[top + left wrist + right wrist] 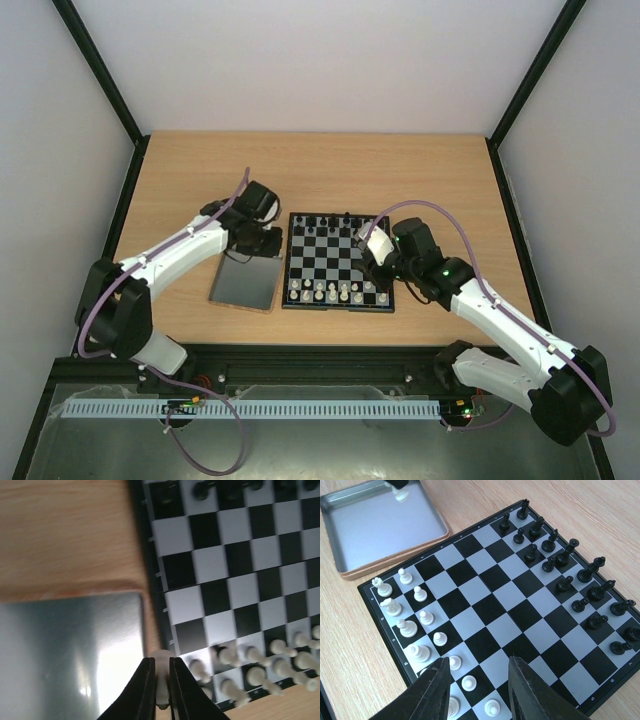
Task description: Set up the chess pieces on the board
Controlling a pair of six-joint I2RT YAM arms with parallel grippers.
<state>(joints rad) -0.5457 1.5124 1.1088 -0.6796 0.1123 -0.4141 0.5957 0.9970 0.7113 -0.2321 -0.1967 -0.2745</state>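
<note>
The board (338, 306) lies mid-table, seen also in the left wrist view (240, 565) and the right wrist view (495, 605). White chess pieces (335, 292) stand in its two near rows (420, 594) (280, 660). My left gripper (262, 240) (160, 665) is shut on a white pawn (161, 656), held above the tray's corner beside the board's left rim. My right gripper (375, 262) (478, 661) is open and empty, hovering over the board's right side just above the white rows.
Black pieces (335, 222) (565, 560) fill the board's two far rows. An empty dark-grey tray with tan edge (245, 282) (65, 650) (380, 520) lies just left of the board. Bare wooden table surrounds both.
</note>
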